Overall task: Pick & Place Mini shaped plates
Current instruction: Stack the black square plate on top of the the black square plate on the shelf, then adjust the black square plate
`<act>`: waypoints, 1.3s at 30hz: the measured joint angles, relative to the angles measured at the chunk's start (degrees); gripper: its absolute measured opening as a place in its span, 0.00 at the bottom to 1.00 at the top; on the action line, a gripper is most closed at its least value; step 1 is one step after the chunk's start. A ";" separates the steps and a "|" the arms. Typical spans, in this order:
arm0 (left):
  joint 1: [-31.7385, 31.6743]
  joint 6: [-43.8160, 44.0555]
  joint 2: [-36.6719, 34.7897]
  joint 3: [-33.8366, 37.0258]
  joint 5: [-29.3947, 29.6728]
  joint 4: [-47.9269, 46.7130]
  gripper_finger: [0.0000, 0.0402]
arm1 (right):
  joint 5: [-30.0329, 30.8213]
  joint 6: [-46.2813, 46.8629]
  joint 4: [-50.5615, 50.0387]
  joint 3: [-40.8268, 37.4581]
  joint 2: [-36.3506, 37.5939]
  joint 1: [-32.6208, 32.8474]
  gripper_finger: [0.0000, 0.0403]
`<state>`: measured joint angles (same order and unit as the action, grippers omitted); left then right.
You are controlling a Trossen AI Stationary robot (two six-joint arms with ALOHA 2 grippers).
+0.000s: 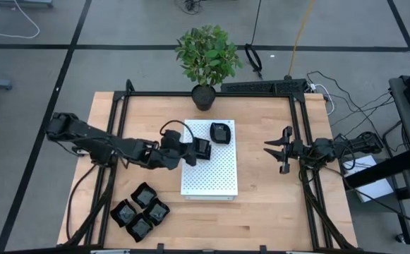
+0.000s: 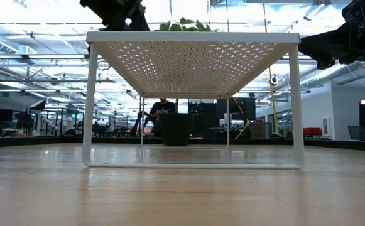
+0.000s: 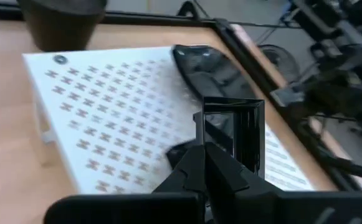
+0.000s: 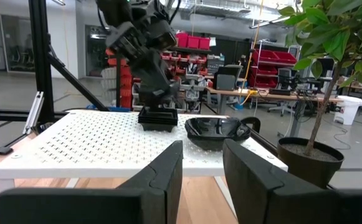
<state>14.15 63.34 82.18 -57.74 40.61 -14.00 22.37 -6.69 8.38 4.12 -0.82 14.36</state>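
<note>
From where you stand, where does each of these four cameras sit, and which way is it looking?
High view: overhead, straight down on both arms and the white board.
Low view: at tabletop height, looking under the board into the room; arm parts up top.
Left wrist view: on the left arm; left gripper shut on a small square plate.
Right wrist view: on the right arm, past its open right gripper.
Both wrist views share the rounded plate.

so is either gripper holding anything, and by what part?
Left gripper pinches a small square plate by its rim, over the white board. Right gripper holds nothing.
</note>
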 joint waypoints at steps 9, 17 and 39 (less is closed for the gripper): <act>0.65 2.84 1.82 -0.10 -2.10 1.29 0.00 | 0.00 0.00 -0.02 0.00 -0.01 0.01 0.25; 0.35 2.81 2.45 0.00 -4.41 1.24 0.04 | 0.00 -0.01 -0.02 0.00 0.00 0.01 0.25; 1.21 -23.14 -7.93 0.11 -11.69 6.53 0.30 | 0.00 0.01 0.03 0.00 -0.04 0.01 0.25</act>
<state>15.36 40.19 74.25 -57.63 28.92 -7.47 22.37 -6.68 8.41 4.12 -0.86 14.37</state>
